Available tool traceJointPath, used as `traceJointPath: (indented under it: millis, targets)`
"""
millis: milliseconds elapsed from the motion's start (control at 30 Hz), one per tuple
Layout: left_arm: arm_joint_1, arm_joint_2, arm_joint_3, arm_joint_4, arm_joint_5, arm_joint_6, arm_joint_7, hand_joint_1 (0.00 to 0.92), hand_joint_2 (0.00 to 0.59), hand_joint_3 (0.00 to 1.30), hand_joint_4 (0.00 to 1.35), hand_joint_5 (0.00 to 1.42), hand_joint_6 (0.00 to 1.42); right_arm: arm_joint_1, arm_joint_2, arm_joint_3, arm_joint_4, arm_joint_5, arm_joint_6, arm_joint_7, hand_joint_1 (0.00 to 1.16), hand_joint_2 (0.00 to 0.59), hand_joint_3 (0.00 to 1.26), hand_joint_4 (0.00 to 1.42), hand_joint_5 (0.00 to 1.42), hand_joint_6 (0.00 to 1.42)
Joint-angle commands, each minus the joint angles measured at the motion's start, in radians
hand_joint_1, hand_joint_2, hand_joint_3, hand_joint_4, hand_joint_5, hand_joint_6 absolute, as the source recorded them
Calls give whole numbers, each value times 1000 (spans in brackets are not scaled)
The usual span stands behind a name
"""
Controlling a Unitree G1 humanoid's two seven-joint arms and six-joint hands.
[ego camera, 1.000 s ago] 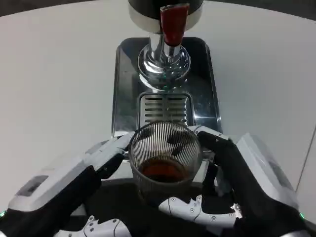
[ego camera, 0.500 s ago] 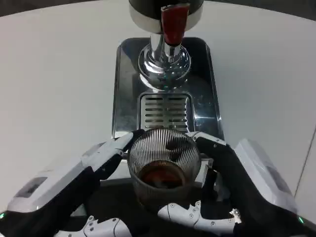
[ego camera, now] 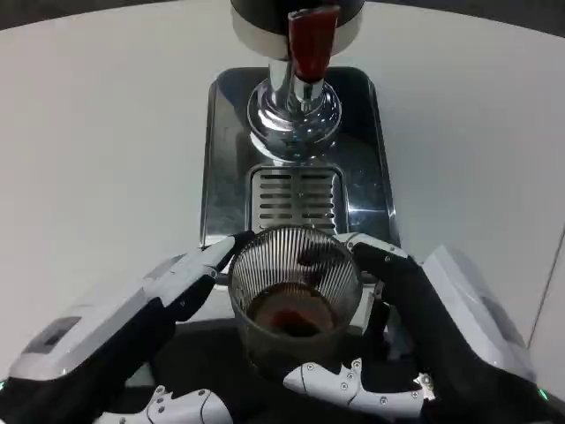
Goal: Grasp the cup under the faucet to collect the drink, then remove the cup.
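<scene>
We are cradling the ribbed, clear glass cup (ego camera: 296, 287) between both hands at the near end of the polished steel drip tray (ego camera: 225, 141), and the brown drink pooled in its bottom suggests that collecting is done and that the step in hand is taking the cup away. The cup is held up in the air just in front of the slotted grille (ego camera: 294, 200), well clear of the chrome faucet with the red handle (ego camera: 303, 71) at the far end of the tray. Our left hand (ego camera: 154, 305) is pressing its fingers against the cup's left wall, and our right hand (ego camera: 424, 322) is wrapping the right wall, with one white finger curling across below the front of the glass; both are holding the cup, the left with its fingers spread wide. The cup's base is already lifted. To do this well, we are judging that both hands should be keeping even, opposed pressure, since ribbed glass is hard and likely slippery, and that the rim should be staying level so the liquid is not sloshing. We are thinking the safest path is straight toward us over the white bench (ego camera: 97, 132), slow and without tilt, minding the tray's raised edge.
</scene>
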Motion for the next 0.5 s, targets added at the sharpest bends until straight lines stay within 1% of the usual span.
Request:
traceJointPath:
  millis: [33,500]
  targets:
    - [18,-2,5,3,5,-9,12,0,74,0,0,0,0,5,7,9,-31,3,-41,-1,964,235,906,1029,1175,1396]
    - [12,0,4,12,1,-11,10,0,74,0,0,0,0,1,7,7,-31,5,-40,0,963,235,906,1029,1175,1395]
